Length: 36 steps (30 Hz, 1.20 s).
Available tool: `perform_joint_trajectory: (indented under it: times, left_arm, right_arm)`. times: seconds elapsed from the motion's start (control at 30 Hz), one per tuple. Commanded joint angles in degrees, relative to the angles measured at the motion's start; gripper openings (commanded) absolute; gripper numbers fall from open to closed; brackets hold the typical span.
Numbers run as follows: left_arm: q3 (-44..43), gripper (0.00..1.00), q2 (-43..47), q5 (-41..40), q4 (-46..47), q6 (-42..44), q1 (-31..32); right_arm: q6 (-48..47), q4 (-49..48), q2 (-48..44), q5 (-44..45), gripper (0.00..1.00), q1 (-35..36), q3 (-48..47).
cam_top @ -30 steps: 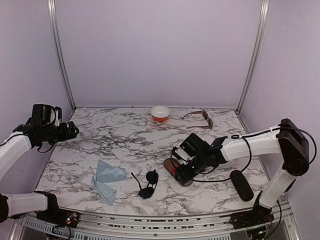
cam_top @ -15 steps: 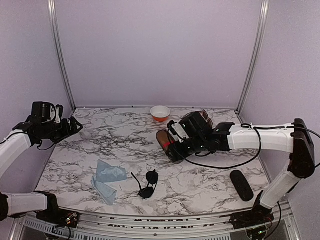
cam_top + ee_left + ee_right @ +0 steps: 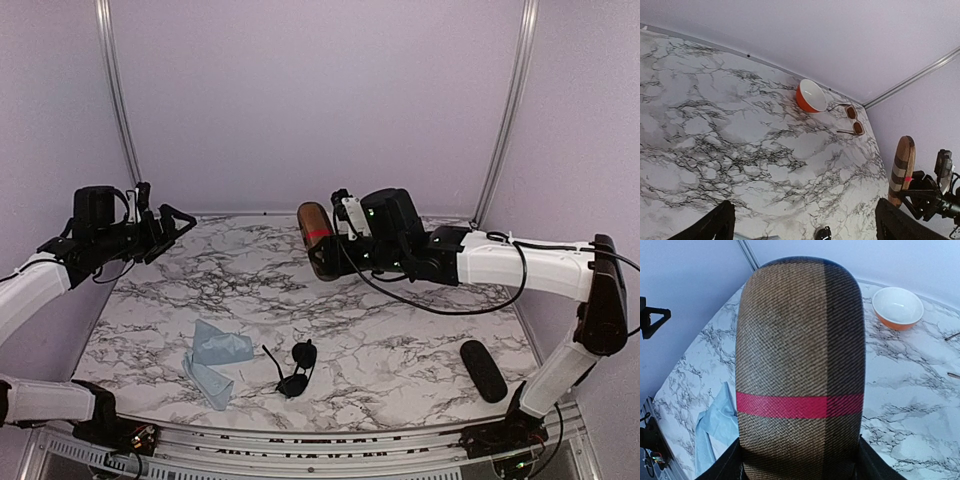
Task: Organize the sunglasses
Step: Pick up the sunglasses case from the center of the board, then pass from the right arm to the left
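Observation:
The small black sunglasses [image 3: 295,368] lie unfolded on the marble table near the front centre. One lens shows at the bottom of the left wrist view [image 3: 822,234]. The brown sunglasses [image 3: 854,120] lie at the back right by the wall and are hidden behind the right arm in the top view. My right gripper [image 3: 338,245] is shut on the brown case with the red stripe [image 3: 315,240] and holds it upright in the air over the back centre. The case fills the right wrist view [image 3: 800,365]. My left gripper [image 3: 165,228] is open and empty, raised over the table's back left.
A black oblong case [image 3: 483,370] lies at the front right. A crumpled blue cloth [image 3: 215,360] lies at the front left. An orange bowl [image 3: 810,96] stands at the back centre by the wall, behind the held case in the top view.
My right gripper has lifted the brown case off the table and carried it up and toward the back left. My left arm has risen and swung toward the centre.

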<state>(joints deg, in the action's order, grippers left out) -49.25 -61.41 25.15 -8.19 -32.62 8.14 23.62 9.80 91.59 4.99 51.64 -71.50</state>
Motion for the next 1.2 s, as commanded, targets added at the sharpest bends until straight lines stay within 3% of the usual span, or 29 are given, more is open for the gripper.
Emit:
perform_joint_trajectory:
  times: [0.0,0.17,0.37,0.7,0.9,1.17]
  left_arm:
    - [-2.3,0.98,-0.8,3.7,8.5,-0.9,6.6]
    - [-2.3,0.96,-2.5,9.2,18.7,-1.2,13.5]
    - [-4.4,0.96,-5.0,13.4,24.1,1.1,20.3]
    - [-6.0,0.94,-7.6,20.1,35.5,-1.4,23.9]
    - [-3.2,0.93,-6.7,22.9,43.4,-3.4,25.0]
    - [-3.1,0.91,-7.3,22.7,44.9,-3.4,26.8]
  right_arm:
    - [2.6,-8.1,-2.0,-4.2,0.55,0.4,-1.4]
    - [3.3,-16.7,-4.2,-15.0,0.55,0.5,1.3]
    - [3.7,-26.2,-4.9,-25.8,0.55,0.4,3.1]
    - [8.0,-37.3,-3.5,-39.0,0.56,0.7,3.0]
    - [9.4,-39.0,-1.8,-41.9,0.56,1.3,2.0]
    - [9.3,-39.2,-0.2,-43.5,0.56,2.5,1.1]
